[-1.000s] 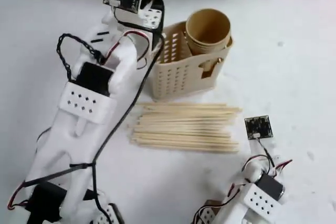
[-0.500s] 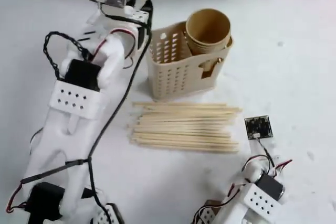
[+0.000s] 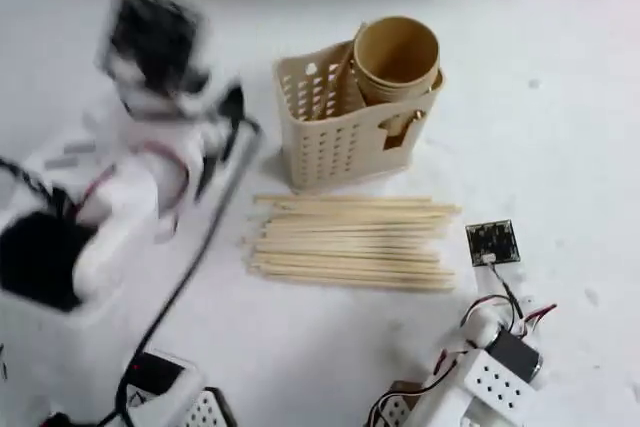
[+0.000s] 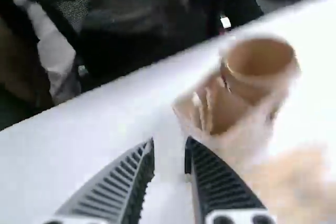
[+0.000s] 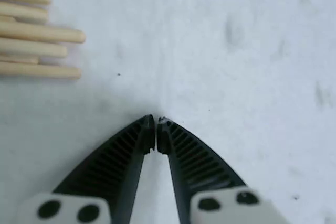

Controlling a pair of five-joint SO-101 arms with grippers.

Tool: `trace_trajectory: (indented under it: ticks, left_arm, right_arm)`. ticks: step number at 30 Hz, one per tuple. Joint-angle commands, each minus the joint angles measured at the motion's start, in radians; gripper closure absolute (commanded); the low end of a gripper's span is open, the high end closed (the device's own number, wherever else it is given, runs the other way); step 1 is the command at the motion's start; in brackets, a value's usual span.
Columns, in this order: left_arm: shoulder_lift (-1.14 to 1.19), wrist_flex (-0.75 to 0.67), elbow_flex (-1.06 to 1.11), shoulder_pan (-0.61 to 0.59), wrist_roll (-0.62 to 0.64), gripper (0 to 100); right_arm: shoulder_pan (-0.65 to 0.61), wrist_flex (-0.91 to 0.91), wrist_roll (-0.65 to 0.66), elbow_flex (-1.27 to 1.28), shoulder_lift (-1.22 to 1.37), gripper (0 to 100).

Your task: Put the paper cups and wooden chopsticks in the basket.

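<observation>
High view: stacked tan paper cups stand in the cream perforated plastic basket; pale wooden chopsticks lie piled just beside it on the white table.
Left wrist view: left gripper slightly parted, holding nothing, basket ahead.
Right wrist view: right gripper pressed together, chopstick ends nearby.

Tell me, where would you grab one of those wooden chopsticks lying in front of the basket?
Probably near an end, from straight above. The wooden chopsticks lie flat in a tight bundle, leaving little finger room mid-length. At the end near the right gripper the tips are staggered, a few jutting out alone, so jaws could close across one thin stick.
</observation>
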Motion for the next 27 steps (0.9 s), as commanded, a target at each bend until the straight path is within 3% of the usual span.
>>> trace_trajectory:
  ticks: [1, 6, 12, 15, 20, 27]
  left_arm:
    - [-0.053, 0.158, 0.115, 0.085, -0.258, 89]
    - [-0.059, 0.107, 0.407, 0.093, -0.367, 89]
    - [-0.048, -0.074, 0.715, 0.16, -0.565, 89]
    - [-0.038, -0.153, 0.819, 0.174, -0.592, 89]
    - [0.088, -0.256, 0.825, 0.199, -0.598, 89]
    - [0.407, -0.315, 0.638, 0.243, -0.597, 89]
  right_arm:
    - [0.019, -0.016, 0.012, -0.003, -0.005, 97.4]
    - [0.019, -0.016, 0.012, -0.003, -0.005, 97.4]
    - [0.019, -0.016, 0.012, -0.003, -0.005, 97.4]
    - [0.019, -0.016, 0.012, -0.003, -0.005, 97.4]
    - [0.019, -0.016, 0.012, -0.003, -0.005, 97.4]
    - [0.019, -0.016, 0.012, -0.003, -0.005, 97.4]
